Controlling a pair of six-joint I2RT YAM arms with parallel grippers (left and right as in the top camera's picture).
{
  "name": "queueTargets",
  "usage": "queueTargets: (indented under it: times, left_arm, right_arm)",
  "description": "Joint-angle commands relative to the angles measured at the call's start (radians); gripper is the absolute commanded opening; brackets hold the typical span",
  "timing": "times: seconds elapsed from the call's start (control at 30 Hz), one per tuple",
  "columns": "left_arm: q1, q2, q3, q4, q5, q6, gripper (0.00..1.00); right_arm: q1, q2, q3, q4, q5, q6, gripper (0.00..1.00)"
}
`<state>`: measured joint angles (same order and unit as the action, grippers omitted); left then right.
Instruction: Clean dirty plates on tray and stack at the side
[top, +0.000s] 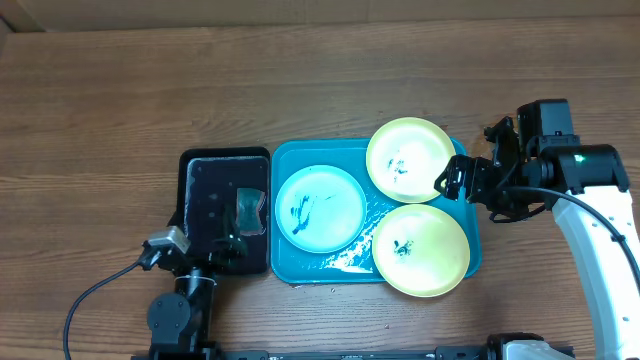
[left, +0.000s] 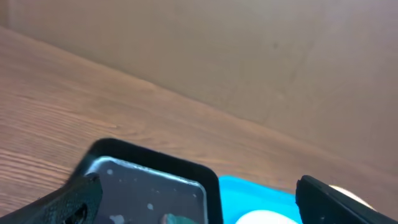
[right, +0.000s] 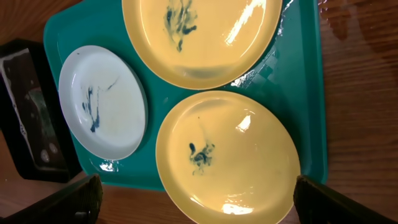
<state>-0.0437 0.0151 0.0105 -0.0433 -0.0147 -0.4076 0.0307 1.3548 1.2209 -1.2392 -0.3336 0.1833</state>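
Two grippers, jaws spread wide and holding nothing, flank your work at the table (top: 100, 100). Nearest you, low and left of centre in the overhead view, the left gripper (top: 226, 250) hangs over the near end of the small black tray (top: 200, 165), where a pale greenish object (top: 249, 210) lies. Just beside it to the right sits the blue tray (top: 330, 152), wet and flecked with foam along its near edge. All three plates rest on it: the near yellow-green plate (top: 420, 250) at lower right, the pale blue plate (top: 320, 208) at the left, and the far yellow-green plate (top: 410, 160) at upper right, its rim overlapping the tray's far edge. Each carries a dark smudge. The right gripper (top: 447, 178) hovers at the tray's right edge, between the two yellow-green plates; it touches neither of them.
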Motion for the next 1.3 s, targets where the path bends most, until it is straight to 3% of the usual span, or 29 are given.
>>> queueTargets:
  times: [0.0, 0.1, 0.33, 0.5, 0.7, 0.97, 1.27]
  left_arm:
    - [0.006, 0.003, 0.053, -0.069, 0.093, 0.069, 1.00]
    - [0.006, 0.068, 0.143, -0.165, 0.085, 0.126, 1.00]
    - [0.006, 0.365, 0.425, -0.224, 0.085, 0.222, 1.00]
    - [0.006, 0.671, 0.716, -0.434, 0.050, 0.244, 1.00]
    - [0.006, 0.908, 0.997, -0.657, 0.034, 0.247, 1.00]
    - [0.006, 1.009, 1.052, -0.761, 0.062, 0.244, 1.00]
    - [0.006, 1.065, 1.052, -0.769, 0.068, 0.244, 1.00]
  right_arm:
    - [0.035, -0.011, 0.026, 0.013, -0.001, 0.000, 1.00]
    - [0.100, -0.003, 0.026, 0.030, -0.001, -0.021, 1.00]
    - [0.271, 0.061, 0.026, 0.094, 0.000, 0.002, 1.00]
    - [0.369, 0.174, 0.026, 0.146, 0.023, 0.086, 0.99]
    - [0.437, 0.247, 0.026, 0.230, -0.047, 0.098, 1.00]
    - [0.441, 0.268, 0.026, 0.383, -0.066, 0.057, 1.00]
    - [0.441, 0.451, 0.026, 0.415, -0.064, 0.079, 0.97]
